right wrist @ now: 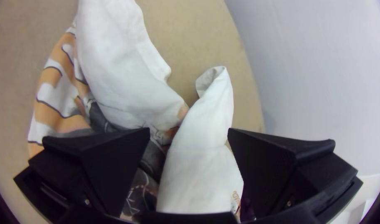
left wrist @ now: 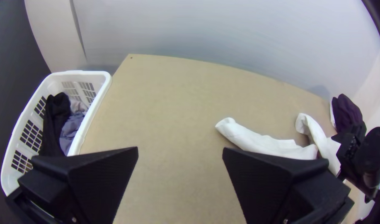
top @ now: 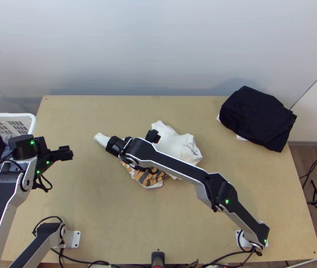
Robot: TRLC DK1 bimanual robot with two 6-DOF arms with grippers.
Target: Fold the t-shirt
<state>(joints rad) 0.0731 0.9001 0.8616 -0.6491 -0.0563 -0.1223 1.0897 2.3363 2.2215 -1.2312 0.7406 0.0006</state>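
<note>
Across a light wooden table (top: 114,223), the white, patterned t-shirt (top: 179,149) lies bunched beneath my right claw (right wrist: 189,132), spread and ungripping like my left claw (left wrist: 180,148), so 1 pinch through overlapping layers could tighten the tangle.

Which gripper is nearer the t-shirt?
Right. The right gripper is open over the t-shirt; the left gripper, also open, is away to the left, near the basket.

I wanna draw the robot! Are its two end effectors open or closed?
Left end effector: open, holding nothing.
Right end effector: open, above the bunched shirt.
</note>
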